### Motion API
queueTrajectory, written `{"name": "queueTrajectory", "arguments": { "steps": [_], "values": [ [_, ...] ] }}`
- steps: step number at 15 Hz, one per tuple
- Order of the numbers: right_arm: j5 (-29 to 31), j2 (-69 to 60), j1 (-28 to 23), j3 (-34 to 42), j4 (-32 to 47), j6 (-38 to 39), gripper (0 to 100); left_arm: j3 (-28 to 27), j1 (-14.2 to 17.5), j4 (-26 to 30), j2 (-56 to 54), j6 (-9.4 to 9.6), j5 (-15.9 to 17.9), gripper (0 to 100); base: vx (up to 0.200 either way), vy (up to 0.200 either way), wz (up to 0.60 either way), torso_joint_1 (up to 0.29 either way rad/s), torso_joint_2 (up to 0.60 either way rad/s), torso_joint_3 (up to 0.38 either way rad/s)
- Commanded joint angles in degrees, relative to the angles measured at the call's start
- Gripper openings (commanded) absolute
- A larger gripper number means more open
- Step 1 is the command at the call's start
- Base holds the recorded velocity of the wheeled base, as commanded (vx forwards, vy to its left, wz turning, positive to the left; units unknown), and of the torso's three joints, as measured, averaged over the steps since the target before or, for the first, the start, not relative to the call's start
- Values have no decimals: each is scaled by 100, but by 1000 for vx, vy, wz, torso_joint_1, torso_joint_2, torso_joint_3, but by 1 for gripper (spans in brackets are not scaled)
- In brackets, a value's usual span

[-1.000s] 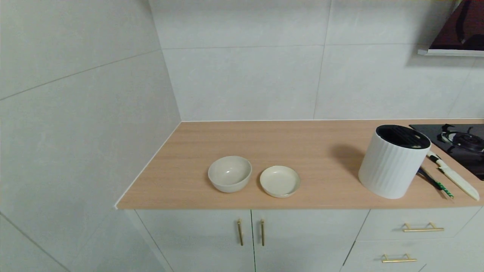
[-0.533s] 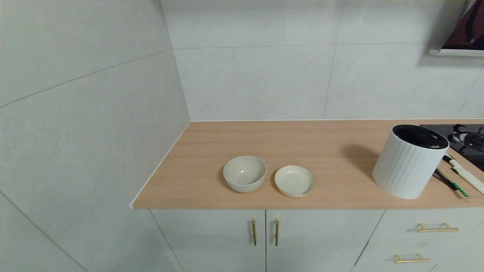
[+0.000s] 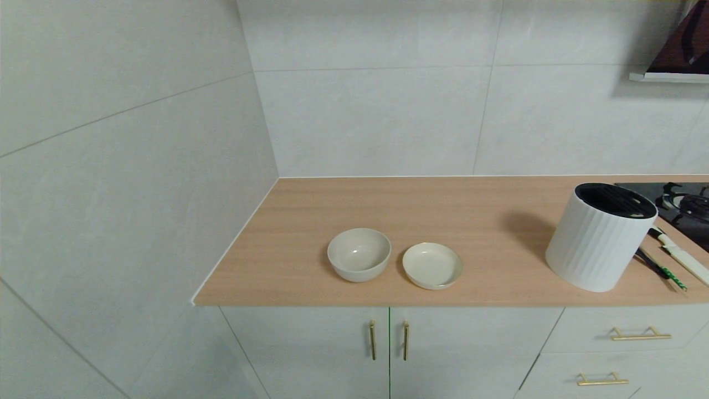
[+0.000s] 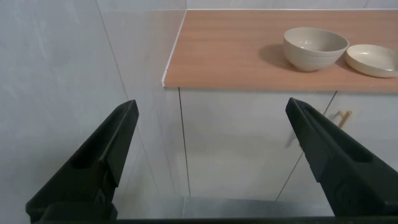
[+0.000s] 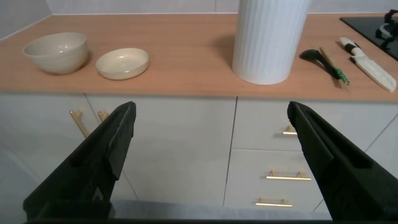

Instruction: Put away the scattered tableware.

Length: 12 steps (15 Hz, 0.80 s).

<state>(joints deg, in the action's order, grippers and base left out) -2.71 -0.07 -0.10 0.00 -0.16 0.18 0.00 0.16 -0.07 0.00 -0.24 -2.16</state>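
The bowl (image 3: 359,255) is sitting upright on the counter (image 3: 443,210), close to the front edge. The dish (image 3: 432,265) is sitting just beside it on the right, with a narrow gap between them. Both are resting above the pair of cabinet doors (image 3: 338,354) with gold handles.

Well apart from them, toward the right end of the counter, a white ribbed holder (image 3: 601,245) with a black slotted top is standing upright. Just to its right, chopsticks (image 3: 664,271) and a knife (image 3: 681,256) are lying flat on the wood, with the knife lying farther right and slanting toward the front edge. In the right wrist view a dark spoon (image 5: 313,56) is lying between the holder and the chopsticks; whether it is touching them cannot be told. A black stove (image 3: 687,208) is sitting in the counter behind the knife. Drawers (image 3: 640,334) with gold handles are showing below the holder.

The left gripper (image 4: 211,102) is hanging below counter level, in front of the cabinet near the counter's left corner. Its fingers (image 4: 99,168) are spreading wide apart and are gripping nothing. The right gripper (image 5: 211,106) is hanging low in front of the cabinet too, facing the stretch between the dish and the holder. Its fingers (image 5: 336,162) are likewise standing wide apart, with nothing between them.
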Motion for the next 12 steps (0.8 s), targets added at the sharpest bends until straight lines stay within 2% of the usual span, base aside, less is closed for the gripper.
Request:
{"name": "queueTrajectory", "arguments": {
  "steps": [1,9,12],
  "values": [
    [-2,7,1,0,-2,-9,100,0,2,-1,0,-2,-4,100,0,0,0,0,0,0],
    [-2,7,1,0,-2,-9,100,0,2,-1,0,-2,-4,100,0,0,0,0,0,0],
    [-2,7,1,0,-2,-1,100,0,2,-1,0,-2,-4,100,0,0,0,-134,289,168]
  ]
}}
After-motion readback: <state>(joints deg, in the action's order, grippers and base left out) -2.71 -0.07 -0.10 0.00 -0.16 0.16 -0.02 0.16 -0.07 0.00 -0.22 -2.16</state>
